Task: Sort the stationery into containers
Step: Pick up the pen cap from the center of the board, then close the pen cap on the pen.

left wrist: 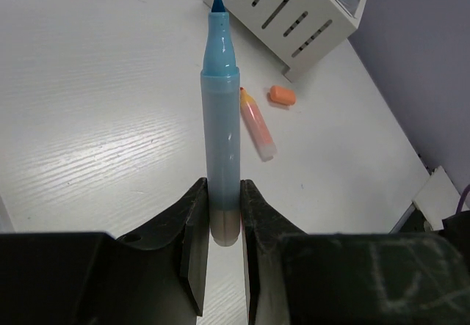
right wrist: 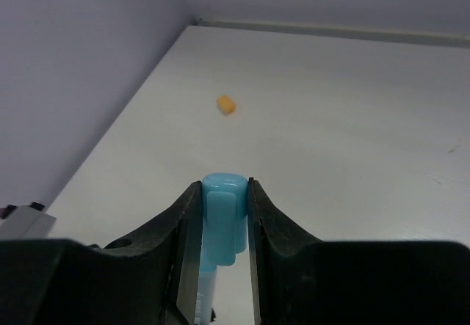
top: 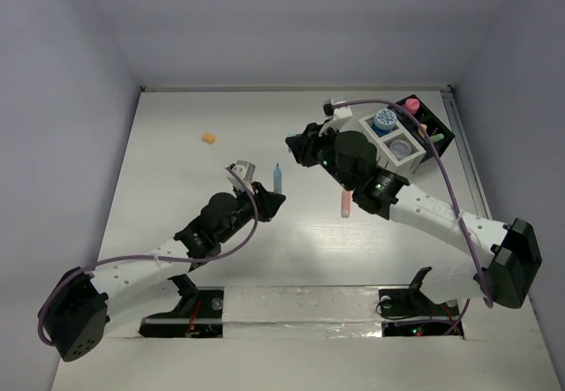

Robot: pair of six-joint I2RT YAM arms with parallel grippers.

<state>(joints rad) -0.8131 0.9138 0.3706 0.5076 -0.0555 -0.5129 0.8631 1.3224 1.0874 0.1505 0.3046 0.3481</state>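
Observation:
My left gripper (top: 271,199) (left wrist: 223,193) is shut on the lower end of an uncapped blue marker (top: 278,177) (left wrist: 221,119), held above the table with its tip pointing away. My right gripper (top: 295,147) (right wrist: 224,189) is shut on a light blue marker cap (right wrist: 223,218), just beyond the marker's tip. The marker's barrel (right wrist: 202,288) shows below the cap in the right wrist view. The white-and-black organizer (top: 425,146) (left wrist: 294,17) stands at the far right, holding a blue jar (top: 383,121), a grey jar (top: 402,147) and a pink piece (top: 411,106).
An orange-pink marker (top: 345,202) (left wrist: 258,125) lies on the table under the right arm, with an orange cap (left wrist: 282,95) beside it. A small yellow-orange capsule piece (top: 208,138) (right wrist: 226,105) lies far left. A small white camera (top: 241,169) sits on the left wrist.

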